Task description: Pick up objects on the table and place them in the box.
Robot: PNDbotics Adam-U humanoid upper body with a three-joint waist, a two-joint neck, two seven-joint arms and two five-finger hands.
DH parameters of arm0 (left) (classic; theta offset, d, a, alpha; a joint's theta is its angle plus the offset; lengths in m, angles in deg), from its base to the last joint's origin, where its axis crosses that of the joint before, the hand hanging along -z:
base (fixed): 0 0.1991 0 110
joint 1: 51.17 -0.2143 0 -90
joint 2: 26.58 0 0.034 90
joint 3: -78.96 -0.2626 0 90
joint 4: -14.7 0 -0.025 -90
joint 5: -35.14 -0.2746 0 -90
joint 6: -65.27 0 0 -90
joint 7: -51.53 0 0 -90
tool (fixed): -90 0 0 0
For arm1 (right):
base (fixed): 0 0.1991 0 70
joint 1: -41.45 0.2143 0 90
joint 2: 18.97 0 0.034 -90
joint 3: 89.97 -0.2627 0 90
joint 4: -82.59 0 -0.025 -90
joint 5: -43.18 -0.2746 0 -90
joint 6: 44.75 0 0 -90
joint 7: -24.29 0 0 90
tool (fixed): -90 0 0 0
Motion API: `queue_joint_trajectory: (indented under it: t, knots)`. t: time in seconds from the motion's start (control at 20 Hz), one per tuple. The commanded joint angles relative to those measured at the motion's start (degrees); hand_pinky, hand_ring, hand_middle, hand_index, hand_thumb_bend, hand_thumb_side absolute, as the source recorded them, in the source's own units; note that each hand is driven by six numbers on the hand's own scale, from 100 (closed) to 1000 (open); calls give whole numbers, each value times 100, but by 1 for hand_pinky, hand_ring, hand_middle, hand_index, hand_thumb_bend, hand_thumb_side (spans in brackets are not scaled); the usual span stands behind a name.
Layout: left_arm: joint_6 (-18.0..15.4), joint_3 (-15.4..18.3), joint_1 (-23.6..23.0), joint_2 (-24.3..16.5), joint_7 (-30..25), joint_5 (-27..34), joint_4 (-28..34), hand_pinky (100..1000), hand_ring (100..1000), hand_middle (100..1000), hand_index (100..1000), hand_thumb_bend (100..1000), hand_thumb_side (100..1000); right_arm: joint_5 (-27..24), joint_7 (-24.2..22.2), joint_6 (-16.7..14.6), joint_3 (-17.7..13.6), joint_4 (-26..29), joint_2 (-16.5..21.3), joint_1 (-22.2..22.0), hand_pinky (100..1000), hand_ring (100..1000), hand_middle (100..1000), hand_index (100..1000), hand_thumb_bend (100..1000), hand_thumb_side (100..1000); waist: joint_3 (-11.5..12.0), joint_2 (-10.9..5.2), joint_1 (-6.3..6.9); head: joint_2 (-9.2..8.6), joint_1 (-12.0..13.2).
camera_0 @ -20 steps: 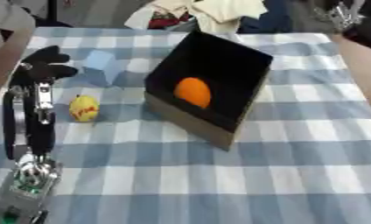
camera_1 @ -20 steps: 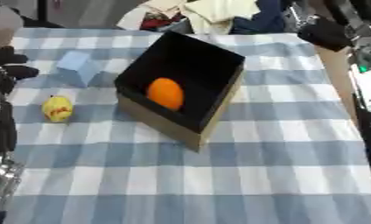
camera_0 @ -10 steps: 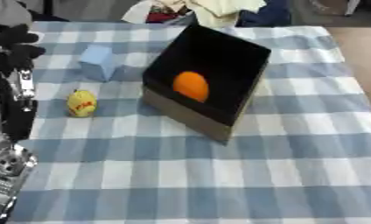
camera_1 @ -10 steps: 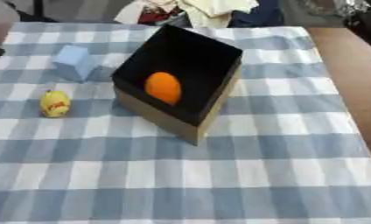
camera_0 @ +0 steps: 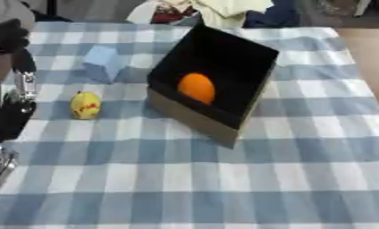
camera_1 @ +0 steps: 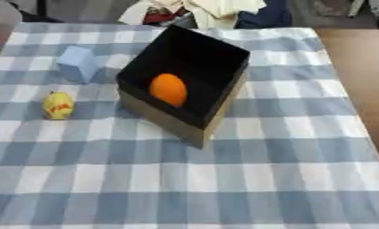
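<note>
Box (camera_1: 212, 67) stands open near the middle of the table (camera_1: 247, 179), black inside with brown outer walls, and an orange ball (camera_1: 168, 89) already lies on its floor. Two things are still outside it, both on its left side: a yellow toy (camera_1: 58, 105) with a red mark, near the box's left wall but apart from it, and a blue block (camera_1: 77, 63) a little farther back, also apart from the box.

The left hand (camera_0: 6, 36) shows only at the left edge of the left eye view, black and raised above the cloth, off to the left of the toy. I cannot tell how its fingers stand, and it seems to hold nothing. The right hand is in no view.

I judge that the step in hand is to reach for the yellow toy, because it lies closest to this arm. To do it well, the hand should come down over the toy from above with fingers spread, close around its sides, and lift it clear before moving right. The near wall of the box is tall, so the toy must pass over the rim. It looks rounded, so a push from the side could roll it away.
</note>
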Motion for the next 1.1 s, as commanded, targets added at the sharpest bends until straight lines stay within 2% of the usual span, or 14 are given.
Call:
queue_joint_trajectory:
  t: [0.05, 0.45, 0.7, 1.1]
  knots:
    - [191, 74, -23, -570, -304, -293, 89, 716, 718, 690, 859, 103, 953, -134, 4, 50, -69, 211, 175, 59, 926, 944, 815, 874, 100, 721, 7, -139, 8, -7, 2]
    - [582, 23, 5, -1529, -2157, -819, 89, 741, 761, 731, 892, 100, 967, -155, 10, 104, -88, 339, 173, 25, 933, 944, 815, 873, 100, 720, -7, -154, -1, -9, 32]
    - [728, -32, 249, -1904, -3266, -941, 89, 754, 779, 742, 898, 189, 981, -149, 16, 121, -89, 367, 159, 16, 936, 943, 814, 872, 100, 719, -5, -177, 1, -15, 22]
    - [1197, -175, 656, -2364, -4883, -1003, 89, 764, 788, 739, 900, 303, 1000, -137, 14, 137, -89, 394, 153, -6, 941, 941, 811, 871, 100, 717, -2, -194, 25, -5, -18]
